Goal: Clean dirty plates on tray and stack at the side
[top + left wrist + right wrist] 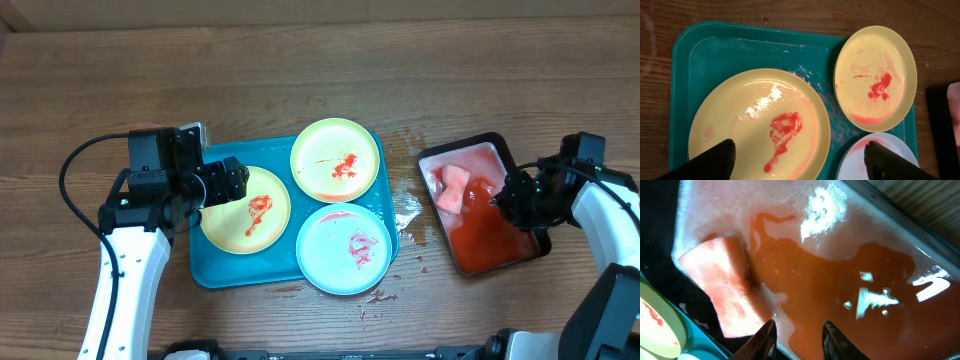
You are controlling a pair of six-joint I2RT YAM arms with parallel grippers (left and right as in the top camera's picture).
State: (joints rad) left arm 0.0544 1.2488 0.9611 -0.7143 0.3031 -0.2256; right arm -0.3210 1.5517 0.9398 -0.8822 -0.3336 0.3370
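Where frames cut off: pale plate [852, 162]
Left claw [800, 146]: wide apart, empty
Right claw [799, 327]: narrowly parted, empty
Tray [715, 55]: glossy turquoise plastic

Three smeared plates: two yellow-green plates [245, 212] [335, 160], one pale blue-white plate [343, 250]. One turquoise tray [225, 269]. One black tray [458, 146] of red liquid. One pink sponge [452, 188]. Two robot arms. One table [300, 70].
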